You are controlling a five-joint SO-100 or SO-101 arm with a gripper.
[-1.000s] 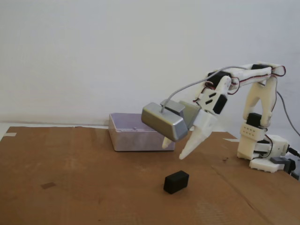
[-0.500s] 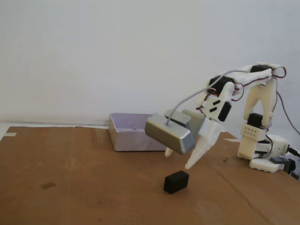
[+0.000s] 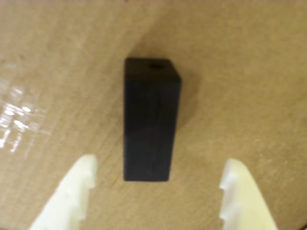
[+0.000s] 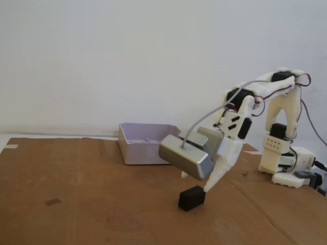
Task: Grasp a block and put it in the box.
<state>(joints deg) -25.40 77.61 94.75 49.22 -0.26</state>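
The black block (image 3: 151,120) lies lengthwise on the brown cardboard, with a small hole in its far end face. In the wrist view my gripper (image 3: 160,163) is open, and its white fingertips (image 3: 81,175) stand wide on both sides of the block's near end without touching it. In the fixed view the gripper (image 4: 196,182) hangs just over the block (image 4: 192,198), with one fingertip (image 4: 208,187) by its upper right edge. The pale lilac-grey box (image 4: 145,144) stands behind and to the left, with nothing showing above its rim.
The shiny grey camera module (image 4: 186,155) with its cable rides on the wrist. The arm's white base (image 4: 286,166) stands at the right. A brown cardboard sheet (image 4: 76,194) covers the table and bears a small dark mark (image 4: 52,202). Tape glints at the wrist view's left (image 3: 14,120).
The arm has lowered and swung slightly right, bringing the open gripper from above the box's front down to the block. The block and the box have not moved.
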